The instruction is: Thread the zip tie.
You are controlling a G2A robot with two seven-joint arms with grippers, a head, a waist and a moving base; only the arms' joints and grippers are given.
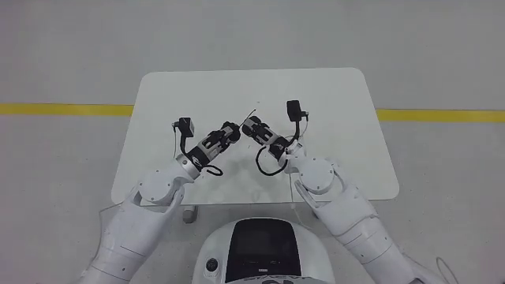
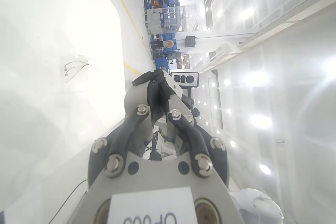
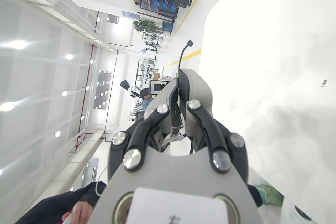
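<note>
A white label (image 2: pixel 155 205) behind the left fingers (image 2: pixel 135 99) is showing cut-off, upside-down print. Nothing else is reading clearly.

You have a thin black zip tie (image 3: pixel 181 58) of smooth, faintly shiny plastic standing out past the tips of your right gripper (image 3: pixel 180 78). Its fingers (image 3: pixel 202 88) are matt grey shells lined with black ribbed, rubbery pads (image 3: pixel 184 87), joined by glossy black links (image 3: pixel 207 125) on bright polished metal pins (image 3: pixel 220 158). Your left gripper (image 2: pixel 155 78) differs, its fingertips wrapped in loose, uneven black material. Beneath both, the table (image 1: pixel 331 95) is smooth white with a soft sheen
</note>
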